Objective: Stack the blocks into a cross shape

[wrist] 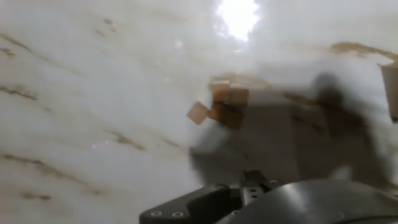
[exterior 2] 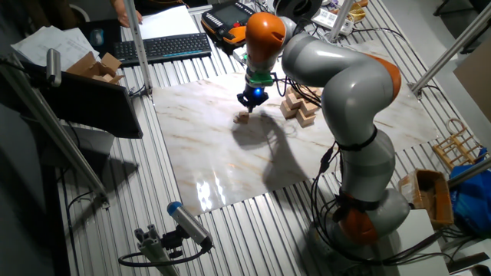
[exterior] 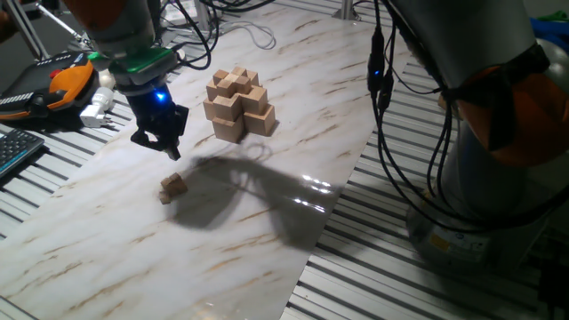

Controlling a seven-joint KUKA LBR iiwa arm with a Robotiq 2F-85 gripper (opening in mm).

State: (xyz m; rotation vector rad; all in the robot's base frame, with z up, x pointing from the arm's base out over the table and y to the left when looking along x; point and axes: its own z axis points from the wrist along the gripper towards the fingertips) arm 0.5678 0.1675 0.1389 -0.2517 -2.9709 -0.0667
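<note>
The tiered pile of light-tan wooden cubes (exterior: 238,104) stands on the white marbled board (exterior: 107,249), plus-shaped and narrowing toward the top; take it as the landmark. A little cluster of tiny plain wooden blocks (exterior: 172,187) lies on the board in front of the pile and off to its left in the first fixed view, well apart from it. In the hand view the cluster (wrist: 219,104) looks like three or four cubes touching, one turned askew at the edge.

The black two-finger gripper (exterior: 158,142) hangs above the board between the pile and the small blocks, nearer the blocks and not touching either. It carries nothing that I can see, and its jaws are closed; the hand view is blurred and shows only the base of the hand.

To my eye the step in hand is fetching one small cube for the top of the pile. Done well, it would mean coming down over the loose, skewed cube on the outside of the cluster rather than its middle, with the fingers squared to two flat faces, so the neighbours are not nudged or pinched along with it. A straight lift, then a slow, level approach above the pile's top tier, should keep the small upper cubes from being knocked.
</note>
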